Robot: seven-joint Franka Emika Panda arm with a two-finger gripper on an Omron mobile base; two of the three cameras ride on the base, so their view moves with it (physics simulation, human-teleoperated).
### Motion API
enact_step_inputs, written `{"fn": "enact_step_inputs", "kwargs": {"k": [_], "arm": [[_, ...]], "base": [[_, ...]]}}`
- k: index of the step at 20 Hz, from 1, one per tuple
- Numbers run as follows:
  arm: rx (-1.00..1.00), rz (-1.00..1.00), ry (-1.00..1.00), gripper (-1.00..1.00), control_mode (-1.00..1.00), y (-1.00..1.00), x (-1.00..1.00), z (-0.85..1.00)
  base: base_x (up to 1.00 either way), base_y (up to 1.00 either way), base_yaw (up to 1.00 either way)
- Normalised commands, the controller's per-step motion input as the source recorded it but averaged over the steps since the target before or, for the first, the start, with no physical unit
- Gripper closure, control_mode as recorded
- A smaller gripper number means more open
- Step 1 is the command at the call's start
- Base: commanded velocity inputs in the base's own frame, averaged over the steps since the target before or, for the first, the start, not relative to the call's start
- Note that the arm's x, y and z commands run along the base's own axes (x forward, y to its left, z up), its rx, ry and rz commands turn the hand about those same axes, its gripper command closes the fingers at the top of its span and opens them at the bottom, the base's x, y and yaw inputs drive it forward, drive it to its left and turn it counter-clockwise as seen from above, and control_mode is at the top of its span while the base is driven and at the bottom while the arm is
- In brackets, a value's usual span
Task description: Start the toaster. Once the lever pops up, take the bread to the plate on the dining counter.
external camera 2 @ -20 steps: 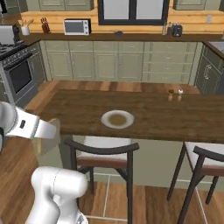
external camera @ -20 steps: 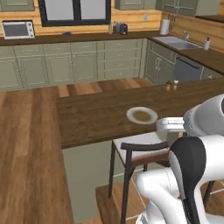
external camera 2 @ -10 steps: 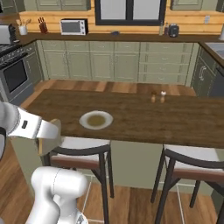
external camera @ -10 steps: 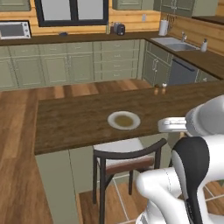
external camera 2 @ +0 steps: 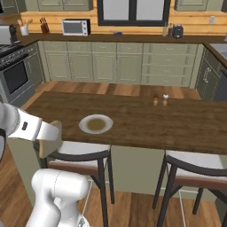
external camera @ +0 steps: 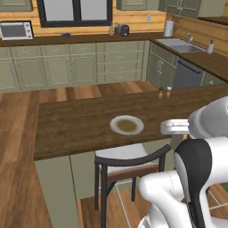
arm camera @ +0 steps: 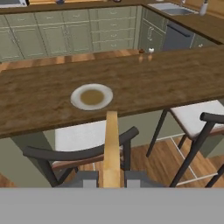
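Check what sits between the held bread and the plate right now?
In the hand view, below the bread in the gripper is a stool's dark curved backrest; then bare dining counter before the plate.

Plate (external camera: pixel 127 125) on dining counter (external camera: pixel 71 122); stool (external camera: pixel 127 167) apparently just before it.

- We see a kitchen with a warm wood-plank floor (external camera: pixel 18 133) and a honey-coloured wooden back wall (external camera 2: pixel 133 31).
- Sage-green cabinets (external camera 2: pixel 106 62) run beneath a dark-framed window (external camera 2: pixel 133 11).
- Dark-framed stools (external camera 2: pixel 82 157) have pale seats.
- A microwave (external camera 2: pixel 75 27) sits on the wall counter.
- What may be a range (external camera 2: pixel 15 73) stands at left.
- A sink (external camera: pixel 182 43) occupies the right counter.
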Motion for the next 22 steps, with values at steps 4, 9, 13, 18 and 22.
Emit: {"fn": "enact_step_inputs", "kwargs": {"k": [4,9,13,18,22], "arm": [[0.00,0.00,0.00,1.00,1.00,0.00,0.00,0.00],[0.00,0.00,0.00,1.00,1.00,0.00,0.00,0.00],[0.00,0.00,0.00,1.00,-1.00,0.01,0.10,0.00],[0.00,0.05,-0.01,1.00,-1.00,0.00,0.83,0.00],[0.00,0.12,0.00,1.00,-1.00,0.00,1.00,0.00]], "base": [[0.42,0.09,0.02],[0.05,0.01,0.00],[0.00,0.00,0.00],[0.00,0.00,0.00],[0.00,0.00,0.00]]}}
